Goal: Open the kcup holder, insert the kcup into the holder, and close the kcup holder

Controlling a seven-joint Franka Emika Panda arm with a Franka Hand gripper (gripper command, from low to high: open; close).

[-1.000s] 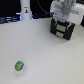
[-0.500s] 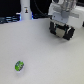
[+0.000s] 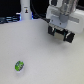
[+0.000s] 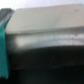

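The kcup (image 3: 19,65) is a small bright green pod with a pale spot, lying on the white table near the front at the exterior view's left. The black boxy shape at the back right is my gripper, hanging from my arm; I cannot make out the kcup holder. The gripper's fingers merge into the black shape, so I cannot tell how the jaws stand. The wrist view is blurred: a pale flat surface (image 4: 47,20) above a dark band (image 4: 50,62), with a teal shape (image 4: 4,45) at one edge. The kcup is far from the gripper.
The white table (image 3: 45,60) spreads between the kcup and the gripper. A white upright post (image 3: 24,9) stands at the back, at the exterior view's left. Dark background lies behind the table's far edge.
The arm has shifted only slightly. The kcup has not moved.
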